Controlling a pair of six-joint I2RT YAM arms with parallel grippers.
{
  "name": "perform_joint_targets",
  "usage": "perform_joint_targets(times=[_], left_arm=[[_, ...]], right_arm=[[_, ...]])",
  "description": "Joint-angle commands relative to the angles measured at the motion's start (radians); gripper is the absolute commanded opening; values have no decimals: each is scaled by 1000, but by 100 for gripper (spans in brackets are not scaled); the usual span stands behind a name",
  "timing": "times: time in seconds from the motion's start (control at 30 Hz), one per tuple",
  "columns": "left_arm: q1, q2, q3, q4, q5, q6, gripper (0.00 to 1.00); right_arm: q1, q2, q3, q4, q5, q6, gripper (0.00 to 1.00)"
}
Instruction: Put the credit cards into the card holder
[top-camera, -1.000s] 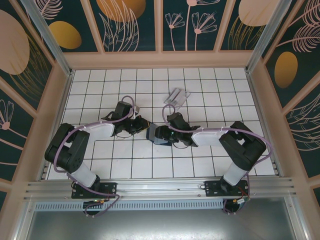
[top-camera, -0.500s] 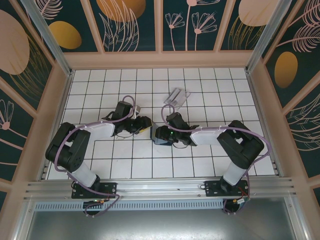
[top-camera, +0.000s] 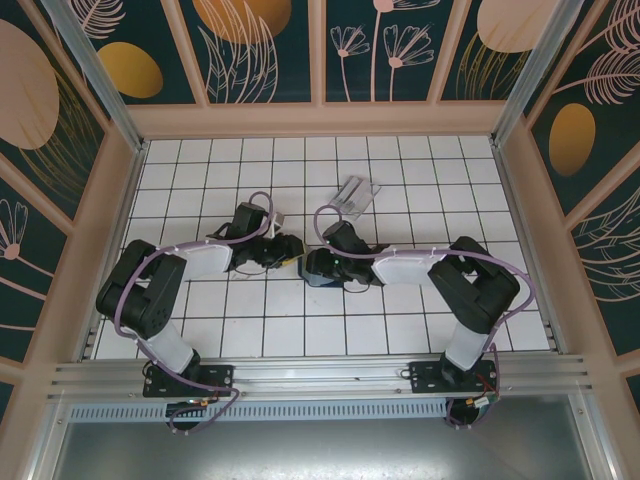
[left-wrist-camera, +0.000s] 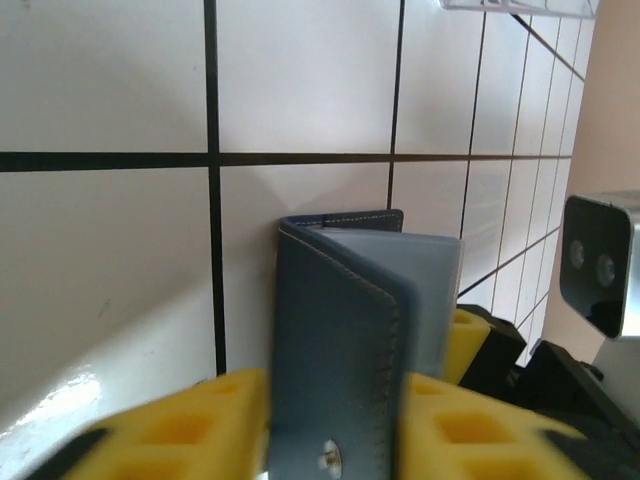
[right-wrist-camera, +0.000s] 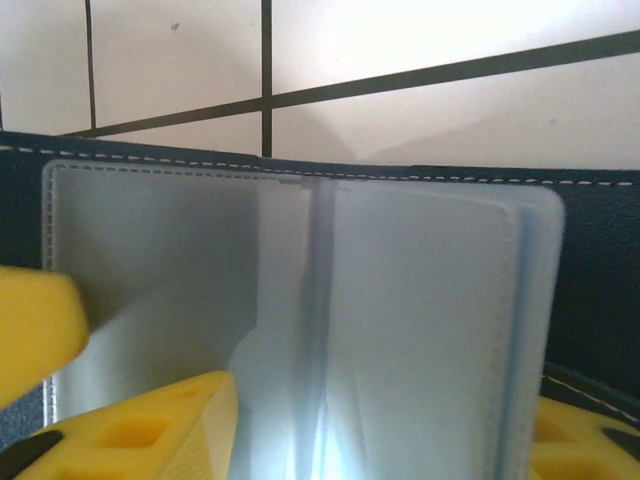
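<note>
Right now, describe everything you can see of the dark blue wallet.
The dark blue wallet is stitched, leather-like, with a metal snap and frosted clear sleeves inside. It is partly open over the middle of the white tiled table. The left end effector is closing on its cover with yellow pads; the right end effector flanks the sleeves.

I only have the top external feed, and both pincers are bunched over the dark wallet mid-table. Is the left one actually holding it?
Observer: Not yet. In the left wrist view the left pincer is still closing on the wallet's blue stitched cover with its yellow pads.
Operator: Is the wallet open or folded?
Observer: Open. The right wrist view faces its frosted plastic sleeves, spread like pages.
Operator: Is the right one gripping?
Observer: Hard to say. The right pincer has its jaws apart, one pad on either side of the sleeves' lower edge, but I cannot make out a firm pinch.
</note>
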Motion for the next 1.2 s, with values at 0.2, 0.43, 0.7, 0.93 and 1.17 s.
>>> perform_joint_targets(times=[0.2,0.43,0.7,0.93,1.17], left_arm=[[1,-13,36,-59,-6,62,17],[0,-8,21,-61,-3,64,6],[0,7,7,-9,19,33,3],[1,3,-7,-47,-66,35,6],[0,5,-27,-21,-66,28,19]], right_arm=[[8,8,-16,-31,29,-8,41],[8,-125,-120,139,-33,-30,58],[17,-92,-135,215,-116,-47,70],[31,-182,-88,-42,172,-48,68],[-2,-342,-95,-188,287,-106,69]])
